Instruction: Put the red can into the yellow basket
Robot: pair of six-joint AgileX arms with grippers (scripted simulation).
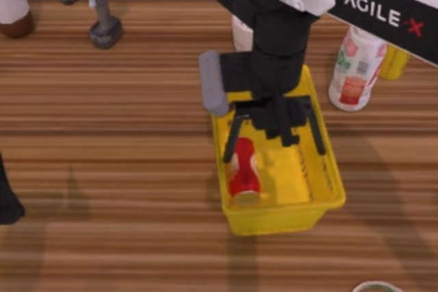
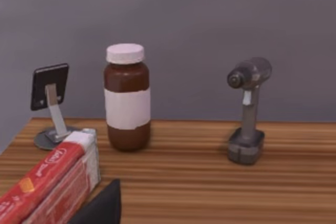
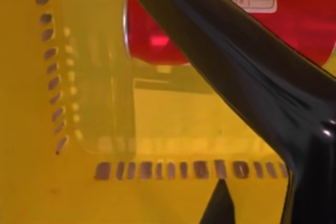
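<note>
Top view: the right gripper (image 1: 280, 122) hangs over the far half of the basket (image 1: 327, 169), pointing down into it. Its fingers are a dark mass against the black handles (image 1: 233, 138); I cannot tell how far apart they stand. They hold nothing that I can see.

The can (image 1: 243, 169) lies on its side on the basket floor, along the wall at 9 o'clock, one silver end toward 6 o'clock. It sits at about 7 o'clock from the gripper, apart from it.

Right wrist view: yellow floor and slotted walls fill the picture, with the can (image 3: 163, 30) beyond a black handle bar (image 3: 247, 77) that crosses in front (a small dark tip (image 3: 218, 203) shows at the lower edge; whether it is a finger is unclear).

The left gripper (image 1: 8, 203) is parked at the table's 9 o'clock edge, mostly out of view.

Other items: drill (image 1: 99, 5) at 11 o'clock, brown jar (image 1: 12, 5) at the far left corner, white bottle (image 1: 356, 66) at 2 o'clock of the basket. Left wrist view shows the jar (image 2: 126, 98), the drill (image 2: 247, 111), a phone stand (image 2: 50, 103) and a red box (image 2: 52, 182).
</note>
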